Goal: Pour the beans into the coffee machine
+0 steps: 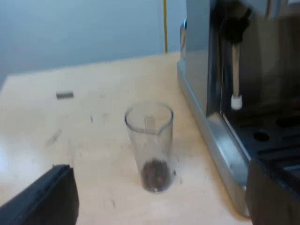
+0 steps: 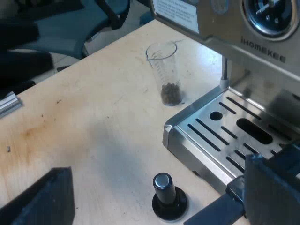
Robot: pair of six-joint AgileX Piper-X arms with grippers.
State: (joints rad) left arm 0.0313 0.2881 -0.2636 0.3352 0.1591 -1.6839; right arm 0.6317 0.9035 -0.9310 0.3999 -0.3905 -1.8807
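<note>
Left hand spread wide near measuring glass (beans at bottom), right hand spread by tamper

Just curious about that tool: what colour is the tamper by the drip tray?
The tamper is black with a silvery top; right wrist view shows it best.

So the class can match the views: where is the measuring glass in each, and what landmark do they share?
Left wrist view: measuring glass upright beside the espresso machine.
Right wrist view: measuring glass upright by the drip tray, beyond the tamper.
Shared landmark: the espresso machine.
</note>
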